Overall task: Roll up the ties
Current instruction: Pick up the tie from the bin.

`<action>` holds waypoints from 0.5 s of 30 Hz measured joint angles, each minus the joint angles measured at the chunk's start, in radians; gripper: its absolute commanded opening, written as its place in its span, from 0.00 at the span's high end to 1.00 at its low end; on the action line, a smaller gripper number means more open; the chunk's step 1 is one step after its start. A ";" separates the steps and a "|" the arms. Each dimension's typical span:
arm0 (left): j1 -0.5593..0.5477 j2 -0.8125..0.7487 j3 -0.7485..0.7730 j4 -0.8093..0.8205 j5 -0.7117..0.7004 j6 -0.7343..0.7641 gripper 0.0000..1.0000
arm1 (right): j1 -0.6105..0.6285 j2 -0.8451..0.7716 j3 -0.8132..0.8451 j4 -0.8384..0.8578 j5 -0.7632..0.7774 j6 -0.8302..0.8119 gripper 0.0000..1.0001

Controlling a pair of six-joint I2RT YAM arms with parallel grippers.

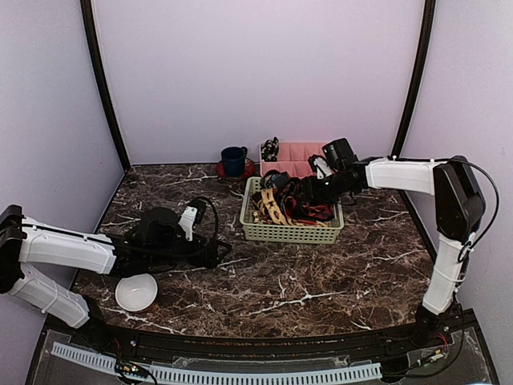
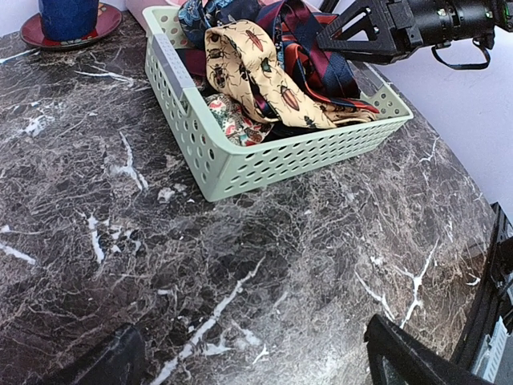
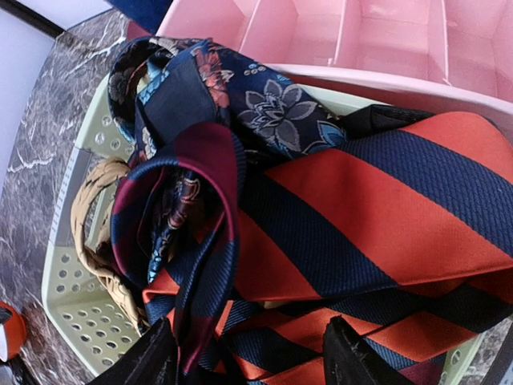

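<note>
Right wrist view: right end effector (image 3: 252,361) spread above the ties (image 3: 240,120) heaped in the green basket (image 3: 76,309).
Its 2 fingertips (image 3: 152,357) flank the orange-and-navy striped tie (image 3: 385,200) just ahead; left end effector (image 2: 256,361), also spread, hangs over the tabletop (image 2: 120,241), well apart from the basket.

Striped fabric necktie (image 3: 385,208): orange and navy diagonals. Tan fabric necktie (image 2: 264,84): beetle print. Perforated plastic basket (image 2: 264,160): pale green.
</note>
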 measured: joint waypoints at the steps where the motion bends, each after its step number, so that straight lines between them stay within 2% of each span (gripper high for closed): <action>1: 0.000 0.003 0.000 0.004 0.003 0.000 0.01 | 0.001 0.000 0.002 0.000 0.000 0.000 0.41; 11: 0.008 0.009 0.000 0.021 0.023 0.000 0.01 | 0.019 -0.001 0.036 -0.008 -0.011 -0.002 0.68; 15: 0.013 0.009 0.000 0.026 0.028 -0.001 0.01 | 0.020 0.004 0.063 -0.005 -0.027 -0.002 0.73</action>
